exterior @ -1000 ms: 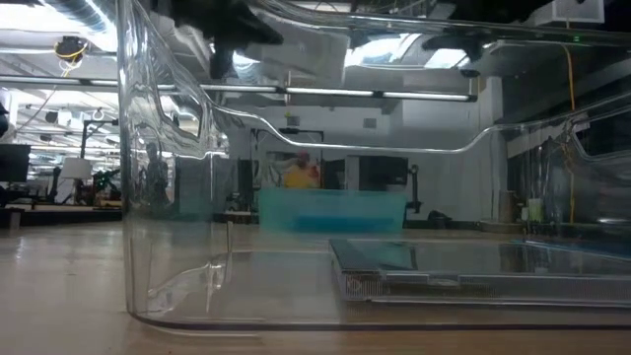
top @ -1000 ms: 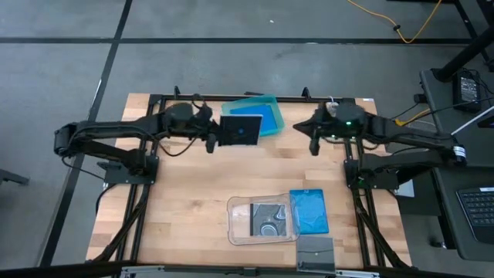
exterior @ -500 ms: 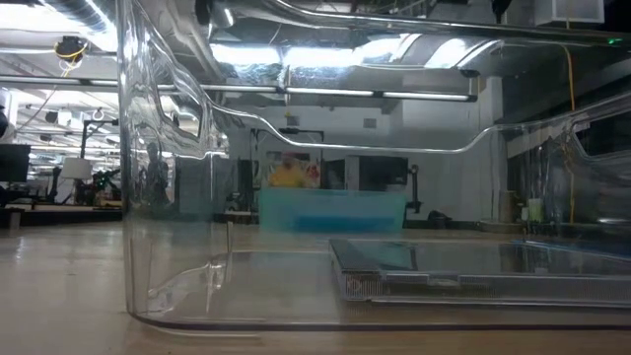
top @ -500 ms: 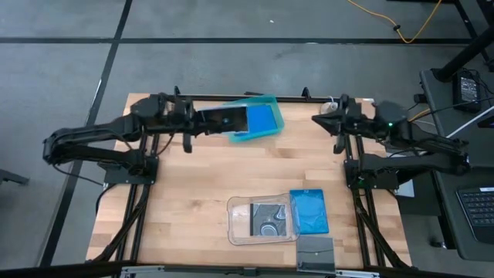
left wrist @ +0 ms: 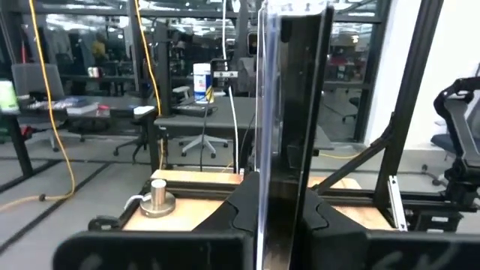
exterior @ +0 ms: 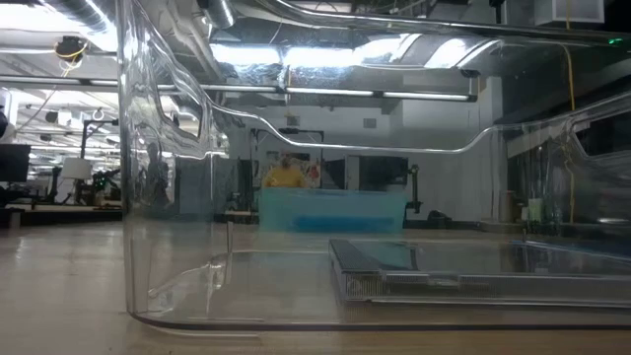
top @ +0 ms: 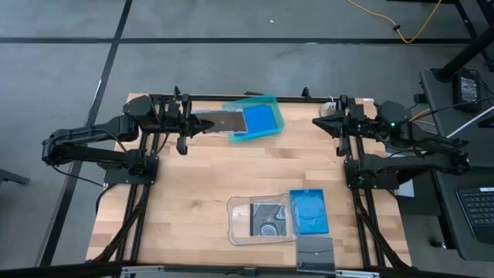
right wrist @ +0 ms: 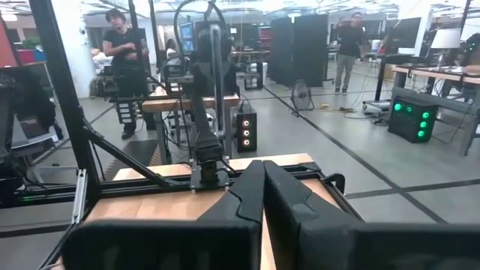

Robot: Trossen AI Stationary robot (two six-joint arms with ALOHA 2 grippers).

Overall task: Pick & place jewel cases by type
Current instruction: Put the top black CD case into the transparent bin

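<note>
My left gripper hovers over the table's far left, shut on a dark grey jewel case that reaches toward the teal tray. A blue jewel case lies in that tray. The left wrist view shows the held case edge-on. My right gripper hangs shut and empty at the far right. Near the front edge, a clear tray holds a dark case with a disc. Another blue case lies flat beside the clear tray. My left gripper pinches the dark case between its two fingers, one on each flat face, at the case's edge nearest the wrist. The fingers come level from the table's left. The case stands on edge, lifted clear of table and tray.
The low view looks through the clear tray's wall at the dark case inside and the teal tray far behind. Black frame rails run along the far edge. Bare wood lies mid-table. People stand in the room beyond.
Both arms have drawn back and risen: my left gripper toward the far left, my right toward the far right. The left wrist has rolled, and the held case has gone from showing its broad face upward to standing nearly on edge.
</note>
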